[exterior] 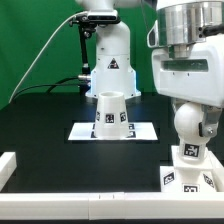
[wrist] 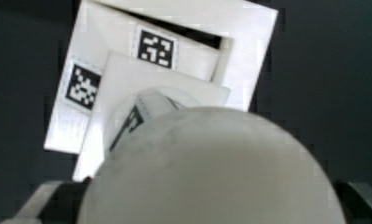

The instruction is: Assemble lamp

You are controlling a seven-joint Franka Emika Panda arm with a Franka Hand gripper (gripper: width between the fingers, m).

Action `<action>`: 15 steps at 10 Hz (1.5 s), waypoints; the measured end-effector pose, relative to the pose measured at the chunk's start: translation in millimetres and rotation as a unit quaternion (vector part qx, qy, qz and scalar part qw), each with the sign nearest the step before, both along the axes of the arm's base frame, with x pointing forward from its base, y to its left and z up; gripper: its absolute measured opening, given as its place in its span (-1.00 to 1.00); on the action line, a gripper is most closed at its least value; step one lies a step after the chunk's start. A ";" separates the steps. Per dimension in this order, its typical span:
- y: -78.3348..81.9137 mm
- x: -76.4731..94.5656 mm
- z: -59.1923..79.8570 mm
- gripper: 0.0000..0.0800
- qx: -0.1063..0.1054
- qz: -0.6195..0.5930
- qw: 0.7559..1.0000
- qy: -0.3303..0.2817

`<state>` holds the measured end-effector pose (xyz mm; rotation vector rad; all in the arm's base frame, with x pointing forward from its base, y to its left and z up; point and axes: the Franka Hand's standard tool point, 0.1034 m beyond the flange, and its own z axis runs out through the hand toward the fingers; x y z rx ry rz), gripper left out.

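The ball-shaped bulb (exterior: 192, 124) is at the exterior view's right, directly over the square stepped base (exterior: 190, 178), which shows tags on its side. My gripper (exterior: 190, 106) comes down from above and is shut on the bulb. In the wrist view the bulb (wrist: 209, 165) fills the foreground between my dark fingers (wrist: 51, 205). The base (wrist: 183, 30) with its tags lies beyond it. The bulb touches the base. The tapered cone shade (exterior: 110, 110) stands upright in the middle.
The shade stands on the marker board (exterior: 140, 131). A second white robot pedestal (exterior: 110, 65) stands behind it with a black cable. A white raised border (exterior: 60, 190) runs along the table's front edge.
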<state>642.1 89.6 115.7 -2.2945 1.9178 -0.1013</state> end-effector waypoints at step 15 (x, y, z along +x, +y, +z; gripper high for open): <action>-7.4 -22.3 39.4 0.75 0.001 0.133 0.991 0.004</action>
